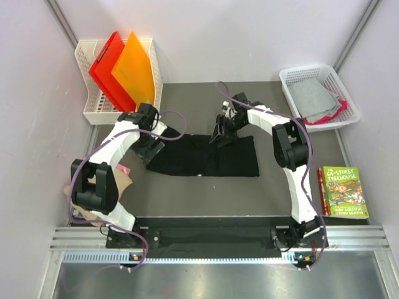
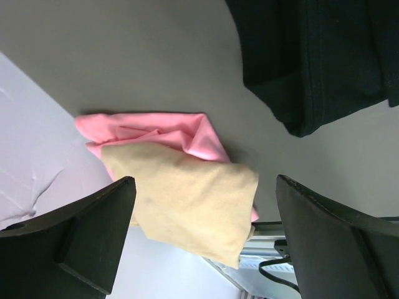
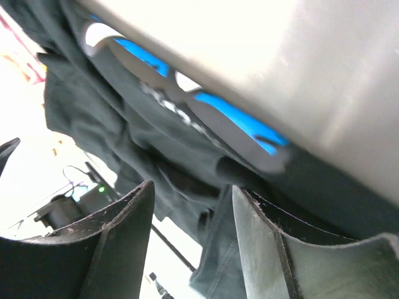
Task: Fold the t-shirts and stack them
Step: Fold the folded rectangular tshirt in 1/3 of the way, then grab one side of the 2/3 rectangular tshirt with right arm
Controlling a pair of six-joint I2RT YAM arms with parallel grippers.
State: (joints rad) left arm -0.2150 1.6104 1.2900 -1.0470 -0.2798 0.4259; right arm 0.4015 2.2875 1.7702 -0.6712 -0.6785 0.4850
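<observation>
The black t-shirt [image 1: 206, 156] lies spread across the middle of the table. Its blue patch [image 3: 230, 112] shows in the right wrist view. My right gripper [image 1: 219, 136] is at the shirt's far edge, jaws partly open, and a fold of black cloth [image 3: 212, 205] hangs between the fingers against the right one. My left gripper [image 1: 148, 148] is at the shirt's left end, wide open and empty. A tan t-shirt [image 2: 187, 205] lies on a pink one [image 2: 162, 134] at the table's left edge, beyond the left fingers; both also show in the top view [image 1: 123, 177].
A white rack [image 1: 93, 109] with red and orange folders [image 1: 121, 68] stands back left. A white basket [image 1: 293, 78] at back right holds grey [image 1: 315, 96] and pink cloth. A picture book [image 1: 343, 192] lies at the right edge.
</observation>
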